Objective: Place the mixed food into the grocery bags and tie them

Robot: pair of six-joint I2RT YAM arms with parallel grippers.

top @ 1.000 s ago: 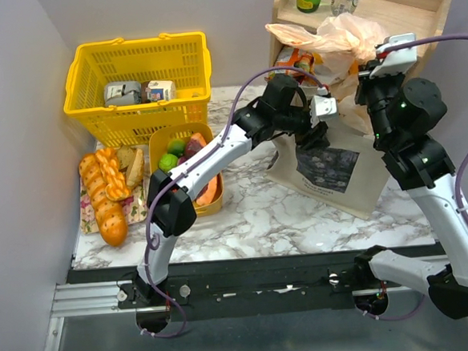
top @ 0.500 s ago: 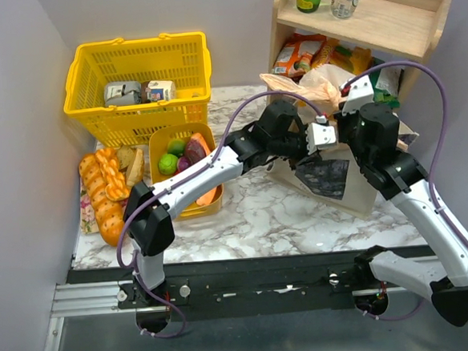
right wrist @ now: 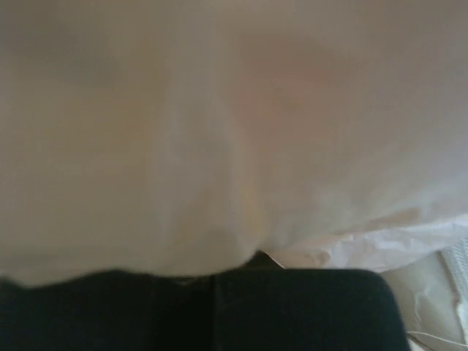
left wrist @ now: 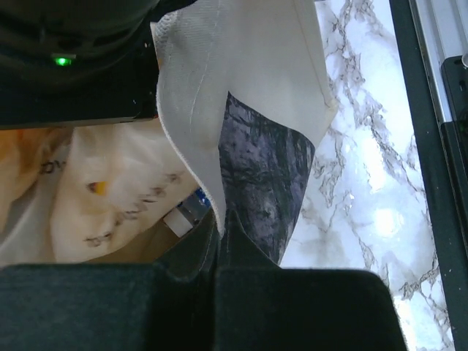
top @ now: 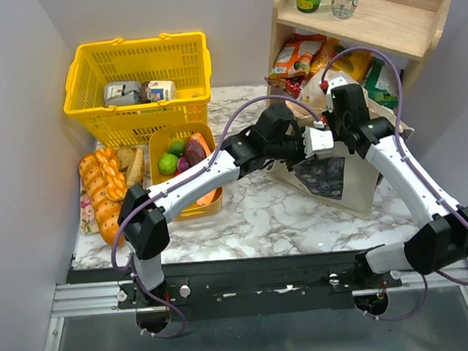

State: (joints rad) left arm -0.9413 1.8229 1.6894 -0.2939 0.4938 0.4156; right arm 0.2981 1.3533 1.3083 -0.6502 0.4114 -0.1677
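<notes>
The beige canvas tote point(top: 335, 178) with a dark print stands at the right, below the shelf. My left gripper point(top: 325, 141) is shut on its rim and holds the mouth up; the left wrist view shows the jaws point(left wrist: 219, 232) pinching the canvas edge point(left wrist: 219, 110). My right gripper point(top: 341, 128) is shut on the peach plastic bag point(top: 306, 96) at the tote's mouth; plastic point(right wrist: 219, 124) fills the right wrist view. The bag point(left wrist: 95, 194) and a blue-silver can point(left wrist: 191, 208) show inside the tote. A lime point(top: 167, 162), an eggplant point(top: 193, 151) and a red-brown slice point(top: 200, 142) lie in a yellow bowl point(top: 214, 205).
A yellow shopping basket point(top: 139, 78) with small cartons stands at the back left. Braided bread loaves point(top: 103, 193) lie on a tray at the left edge. A wooden shelf point(top: 367, 9) with bottles and snack packets point(top: 296, 55) stands behind the tote.
My right arm has come down from in front of the shelf with the peach bag, lowering it to the tote's mouth. My left gripper has closed on the tote rim.
</notes>
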